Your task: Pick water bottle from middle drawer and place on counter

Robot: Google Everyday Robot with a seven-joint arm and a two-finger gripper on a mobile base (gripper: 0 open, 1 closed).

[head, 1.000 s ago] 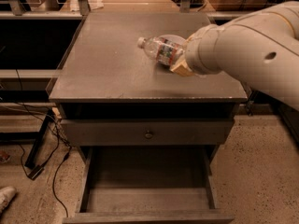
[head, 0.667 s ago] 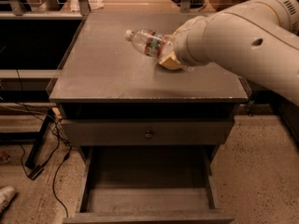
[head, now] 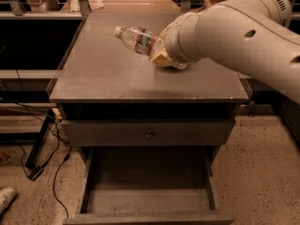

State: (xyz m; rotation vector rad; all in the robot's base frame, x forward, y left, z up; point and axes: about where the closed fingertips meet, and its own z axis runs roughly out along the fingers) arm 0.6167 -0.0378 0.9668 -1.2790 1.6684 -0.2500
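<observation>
Though most of it sits tucked under the wrist, the two-finger gripper [head: 162, 56] is over the back-right part of the counter [head: 108, 74], a broad flat grey square cabinet top w/ a clear glassy rim.

Far left of the gripper and well below it, at floor level, the toe of a white shoe [head: 4, 198] pokes in at the frame edge. Just right of that, thin black cables [head: 52, 149] trail over the speckled beige floor [head: 262, 172] beside the cabinet.

Immediately left of the gripper is the small clear crinkly plastic water bottle [head: 139, 39], w/ white cap and reddish label band. It is tilted, cap end up and to the left, away from the gripper. Its base end runs straight into the gripper, which is closed on it; one yellowish finger pad [head: 159, 59] shows under the bottle's base. Whether the bottle touches the counter top: can't tell.

Straight below the gripper, under the counter edge, is a closed grey drawer front [head: 117, 134] w/ a small round metal knob [head: 149, 135]. Lower again, the middle drawer [head: 147, 201], a wide shallow grey wooden box w/ plain flat btm and low side walls, is pulled out toward the camera.

Right of the gripper, the thick off-white robot arm [head: 243, 27] runs up and out at the right edge.
</observation>
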